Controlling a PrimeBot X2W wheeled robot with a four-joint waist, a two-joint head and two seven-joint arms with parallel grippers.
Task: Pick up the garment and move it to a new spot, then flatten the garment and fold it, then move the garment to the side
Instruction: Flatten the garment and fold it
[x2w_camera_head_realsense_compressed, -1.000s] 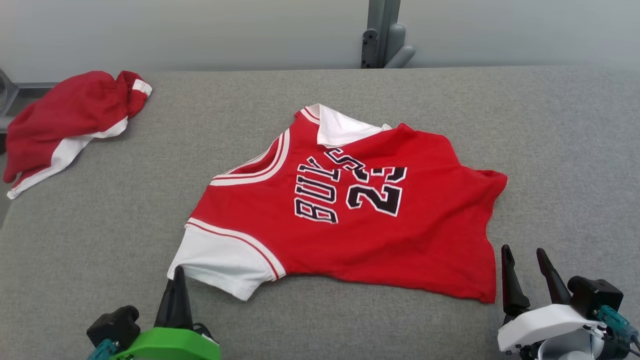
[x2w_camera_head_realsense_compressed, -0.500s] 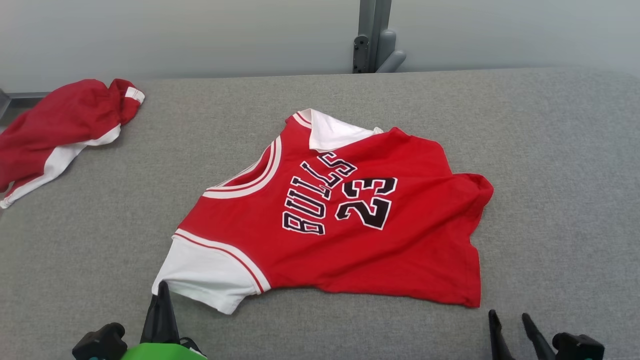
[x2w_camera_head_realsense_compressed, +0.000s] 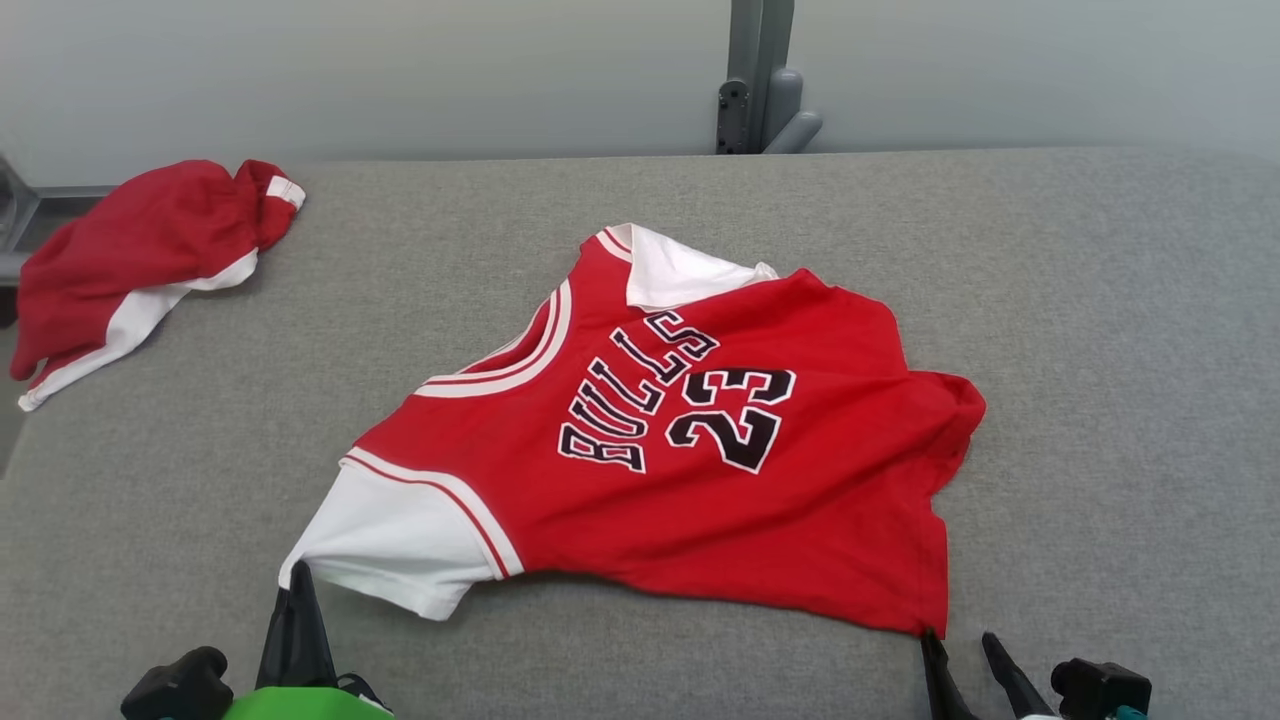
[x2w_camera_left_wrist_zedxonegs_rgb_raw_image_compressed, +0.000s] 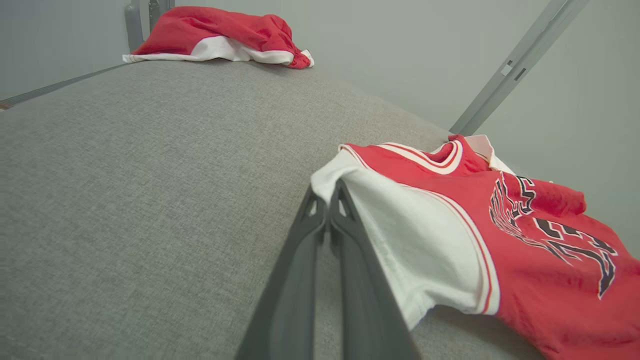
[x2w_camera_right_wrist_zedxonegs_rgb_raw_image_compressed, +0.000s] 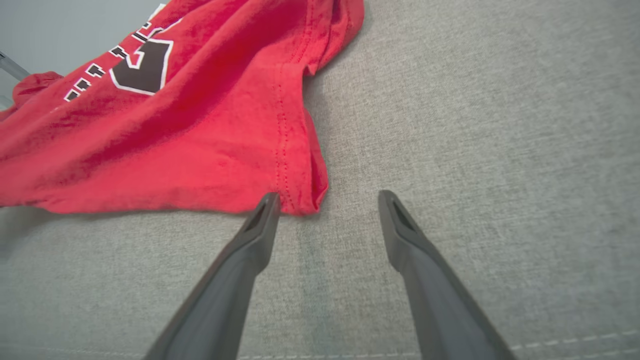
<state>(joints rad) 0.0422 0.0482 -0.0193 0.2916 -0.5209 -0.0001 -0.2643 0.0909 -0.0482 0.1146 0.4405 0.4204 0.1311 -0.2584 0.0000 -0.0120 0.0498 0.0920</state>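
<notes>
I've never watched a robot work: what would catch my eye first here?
A red Bulls 23 jersey lies spread on the middle of the grey table. The left gripper is pinched shut on its white sleeve at the near left, the right gripper open by its near right corner. Another red garment sits crumpled far left.

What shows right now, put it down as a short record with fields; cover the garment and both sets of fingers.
garment: red jersey, spread face up, rumpled, no fold made yet
surface: grey fabric top
left fingers: shut on the edge of the jersey's white sleeve
right fingers: open, tips at the jersey's hem corner, not gripping it
other item: second red and white garment, bunched at the far left edge
</notes>
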